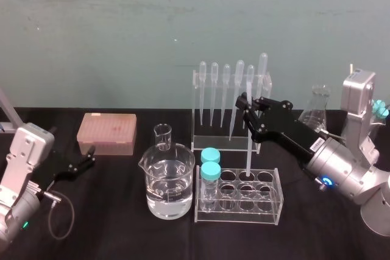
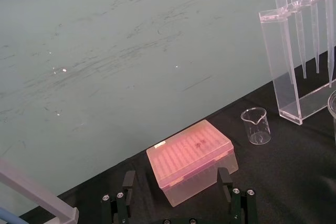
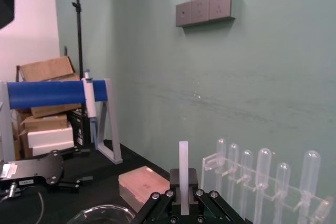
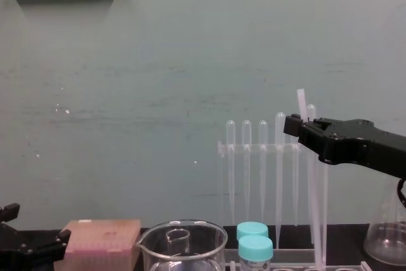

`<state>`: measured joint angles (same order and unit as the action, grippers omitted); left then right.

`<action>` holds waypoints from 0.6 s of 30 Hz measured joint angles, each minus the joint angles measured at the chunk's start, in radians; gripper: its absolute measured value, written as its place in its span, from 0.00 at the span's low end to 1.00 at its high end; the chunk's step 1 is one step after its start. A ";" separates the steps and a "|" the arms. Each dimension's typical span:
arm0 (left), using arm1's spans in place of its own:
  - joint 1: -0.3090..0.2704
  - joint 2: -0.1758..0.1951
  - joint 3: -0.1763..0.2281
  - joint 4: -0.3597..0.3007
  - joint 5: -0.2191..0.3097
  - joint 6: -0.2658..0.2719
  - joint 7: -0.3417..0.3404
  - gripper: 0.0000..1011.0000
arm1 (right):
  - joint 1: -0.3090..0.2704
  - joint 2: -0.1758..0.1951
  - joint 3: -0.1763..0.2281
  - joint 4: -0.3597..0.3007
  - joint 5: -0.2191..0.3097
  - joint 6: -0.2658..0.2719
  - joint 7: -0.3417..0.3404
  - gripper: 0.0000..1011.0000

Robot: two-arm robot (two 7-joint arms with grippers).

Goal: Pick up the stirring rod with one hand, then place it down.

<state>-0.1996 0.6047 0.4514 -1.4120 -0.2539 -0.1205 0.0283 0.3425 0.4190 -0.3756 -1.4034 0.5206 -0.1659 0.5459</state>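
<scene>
The right end effector [image 1: 247,106] hangs above the test tube rack [image 1: 239,216], its fingers clamped on the stirring rod [image 1: 248,144] a little below the rod's top end. The rod stands nearly upright, and its lower end reaches one of the rack's back-row wells. In the right wrist view the rod [image 3: 183,163] rises straight between the closed black fingers [image 3: 173,195]. Two teal-capped tubes [image 1: 210,170] stand in the rack's left-hand column, while the other wells look vacant. Just left of the rack sits a large beaker [image 1: 170,182] roughly half full of clear liquid, and behind it a small beaker [image 1: 163,136] holds nothing visible. A clear stand [image 1: 201,141] behind the rack carries a row of bulb-topped pipettes [image 1: 226,86] hanging tip down. A conical flask [image 1: 317,109] sits at the back right, behind the right arm. A closed pink box [image 1: 106,133] rests at the back left of the black tabletop [image 1: 122,229]. The left end effector [image 1: 90,156] lies low near the tabletop's left side, pointed at the pink box, with its fingers [image 2: 128,181] spread apart and holding nothing.
</scene>
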 joint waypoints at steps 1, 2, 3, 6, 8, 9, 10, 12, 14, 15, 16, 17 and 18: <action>0.000 0.000 0.000 0.000 0.000 0.000 0.000 0.99 | 0.001 -0.004 0.000 0.007 -0.002 -0.010 0.008 0.07; 0.000 0.000 0.000 0.000 0.000 0.000 0.000 0.99 | 0.001 -0.008 0.000 0.013 -0.003 -0.015 0.013 0.07; 0.000 0.000 0.000 0.000 0.000 0.000 0.000 0.99 | 0.001 -0.009 0.000 0.016 -0.004 -0.017 0.015 0.07; 0.000 0.000 0.000 0.000 0.000 0.000 0.000 0.99 | 0.001 -0.014 -0.001 0.030 -0.012 -0.021 0.019 0.07; 0.000 0.000 0.000 0.000 0.000 0.000 0.000 0.99 | 0.002 -0.016 -0.002 0.037 -0.017 -0.024 0.019 0.07; 0.000 0.000 0.000 0.000 0.000 0.000 0.000 0.99 | 0.002 -0.019 -0.002 0.046 -0.023 -0.030 0.019 0.07; 0.000 0.000 0.000 0.000 0.000 0.000 0.000 0.99 | 0.003 -0.023 -0.002 0.055 -0.028 -0.037 0.019 0.07; 0.000 0.000 0.000 0.000 0.000 0.000 0.000 0.99 | 0.005 -0.027 -0.002 0.066 -0.031 -0.045 0.021 0.07; 0.000 0.000 0.000 0.000 0.000 0.000 0.000 0.99 | 0.006 -0.033 -0.001 0.078 -0.033 -0.056 0.027 0.07; 0.000 0.000 0.000 0.000 0.000 0.000 0.000 0.99 | 0.006 -0.036 -0.001 0.084 -0.033 -0.061 0.029 0.07; 0.000 0.000 0.000 0.000 0.000 0.000 0.000 0.99 | 0.008 -0.042 0.000 0.097 -0.033 -0.072 0.036 0.07; 0.000 0.000 0.000 0.000 0.000 0.000 0.000 0.99 | 0.009 -0.045 0.000 0.104 -0.033 -0.078 0.039 0.07; 0.000 0.000 0.000 0.000 0.000 0.000 0.000 0.99 | 0.009 -0.048 0.000 0.111 -0.033 -0.083 0.042 0.07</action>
<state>-0.1995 0.6047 0.4514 -1.4120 -0.2539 -0.1205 0.0283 0.3516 0.3707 -0.3759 -1.2929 0.4874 -0.2491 0.5880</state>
